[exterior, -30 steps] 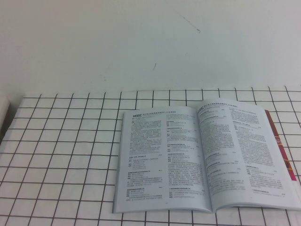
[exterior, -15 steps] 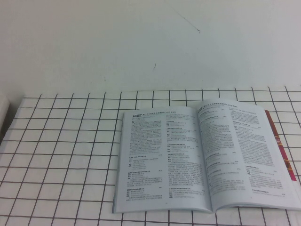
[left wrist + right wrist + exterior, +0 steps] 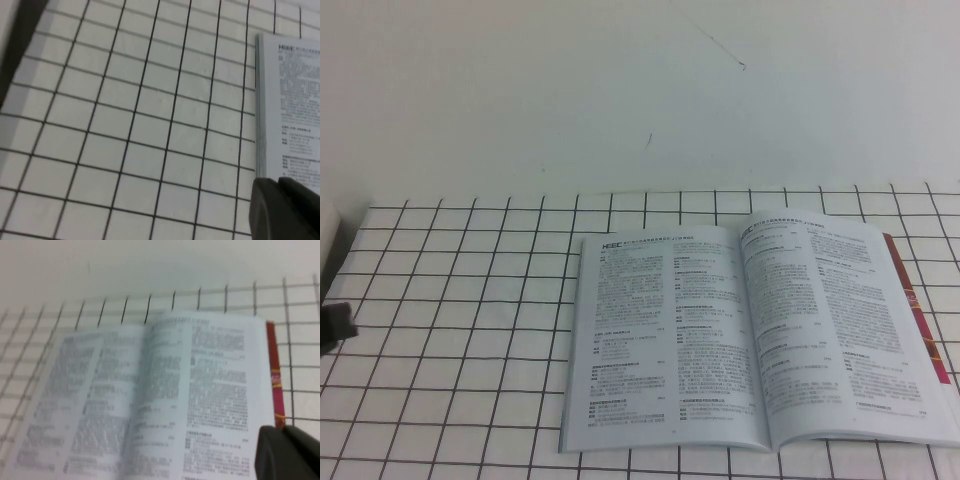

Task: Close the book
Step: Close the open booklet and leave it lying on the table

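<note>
The book (image 3: pixel 760 335) lies open around 4 o'clock on the grid cloth (image 3: pixel 460 300). My left gripper (image 3: pixel 334 325) sits at 9 o'clock, right gripper (image 3: pixel 290 454) seemingly near the book's red edge; can't tell if either's open.

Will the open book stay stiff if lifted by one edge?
Probably floppy: the book looks thin, pages bowing at the spine. Likely light, so it may slide when pushed. Left pincer at the table's left edge; right pincer by the book's red edge.

The book (image 3: pixel 760 335) lies open on the table (image 3: pixel 460 300), toward 4 o'clock. The left gripper (image 3: pixel 335 325) shows at the 9 o'clock edge.
</note>
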Tool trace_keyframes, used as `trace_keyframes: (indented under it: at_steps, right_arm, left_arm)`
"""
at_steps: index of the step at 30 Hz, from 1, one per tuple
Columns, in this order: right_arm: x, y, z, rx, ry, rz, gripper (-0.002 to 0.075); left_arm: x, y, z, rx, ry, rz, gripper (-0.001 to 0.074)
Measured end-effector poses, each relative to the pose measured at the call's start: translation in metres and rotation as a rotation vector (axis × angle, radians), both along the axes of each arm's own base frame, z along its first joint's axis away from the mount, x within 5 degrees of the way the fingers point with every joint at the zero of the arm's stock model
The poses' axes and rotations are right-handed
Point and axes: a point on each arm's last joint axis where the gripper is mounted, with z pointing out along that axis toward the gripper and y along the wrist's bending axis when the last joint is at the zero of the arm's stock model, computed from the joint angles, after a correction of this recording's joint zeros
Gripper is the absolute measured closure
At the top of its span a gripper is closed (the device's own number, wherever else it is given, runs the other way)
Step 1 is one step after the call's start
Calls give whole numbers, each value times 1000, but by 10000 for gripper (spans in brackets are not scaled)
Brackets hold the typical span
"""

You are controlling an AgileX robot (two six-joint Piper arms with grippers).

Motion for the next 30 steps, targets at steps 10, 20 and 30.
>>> trace_keyframes:
  at_steps: [10,20,30]
  right_arm:
    - [61,22,-56,-42,220,233,729]
    - [115,54,-93,88,240,573,729]
    - [191,91,-131,-6,403,699,729]
  left_arm:
    - [70,-35,-58,-277,263,-229,739]
    - [124,-53,-111,-446,232,-347,739]
    - [159,-58,-167,-561,218,-300,739]
